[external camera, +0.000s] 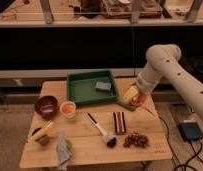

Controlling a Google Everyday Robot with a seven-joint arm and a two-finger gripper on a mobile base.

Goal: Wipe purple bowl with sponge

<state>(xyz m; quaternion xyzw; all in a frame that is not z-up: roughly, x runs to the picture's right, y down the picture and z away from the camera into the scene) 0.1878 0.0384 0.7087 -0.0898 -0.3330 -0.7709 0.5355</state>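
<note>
The dark purple bowl (46, 105) stands upright at the table's left side. A long green thing (129, 95) lies on the table, just right of the green tray. My gripper (138, 98) hangs from the white arm (162, 62) and is well above the table, near that green thing. I cannot tell whether it is holding the sponge. The bowl is far to the left of the gripper, across the table.
The green tray (80, 93) at the back middle holds a grey-blue block (102, 86). A white cup with orange contents (68, 108), a dish brush (98, 128), a striped bar (119, 122), brown bits (136, 140), a banana (41, 131) and a grey cloth (61, 148) lie on the wooden table (90, 147).
</note>
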